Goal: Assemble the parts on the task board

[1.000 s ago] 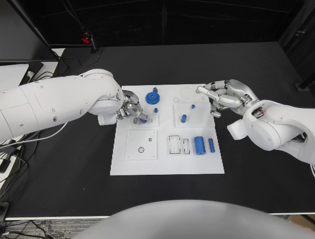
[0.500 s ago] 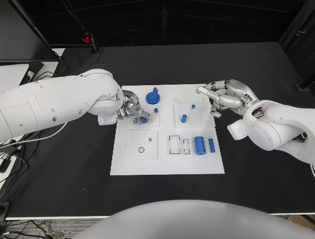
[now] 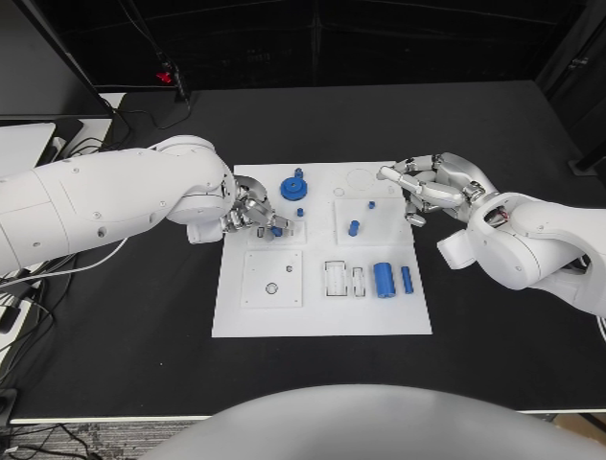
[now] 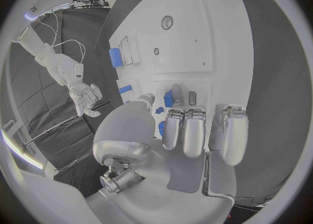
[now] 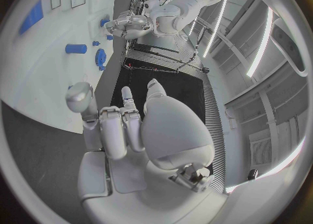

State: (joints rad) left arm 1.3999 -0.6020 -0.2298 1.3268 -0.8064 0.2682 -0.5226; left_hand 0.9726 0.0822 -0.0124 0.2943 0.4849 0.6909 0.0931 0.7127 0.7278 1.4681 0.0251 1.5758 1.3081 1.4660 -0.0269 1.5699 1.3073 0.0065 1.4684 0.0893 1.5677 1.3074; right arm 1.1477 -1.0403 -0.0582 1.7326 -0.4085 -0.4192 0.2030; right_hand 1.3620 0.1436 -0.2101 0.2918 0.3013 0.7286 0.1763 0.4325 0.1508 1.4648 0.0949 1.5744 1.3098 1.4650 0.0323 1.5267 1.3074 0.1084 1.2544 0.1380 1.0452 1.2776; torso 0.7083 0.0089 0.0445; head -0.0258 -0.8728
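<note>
Task board mid-table, blue parts on it. Left robot hand at board's left edge, fingers open around small blue part. Right robot hand at board's right corner, released, fingers slightly curled.

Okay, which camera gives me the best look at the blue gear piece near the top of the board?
The head view: the blue gear piece shows whole from above, on the task board. The right wrist view shows it small and edge-on. In the left wrist view I cannot pick it out.
</note>
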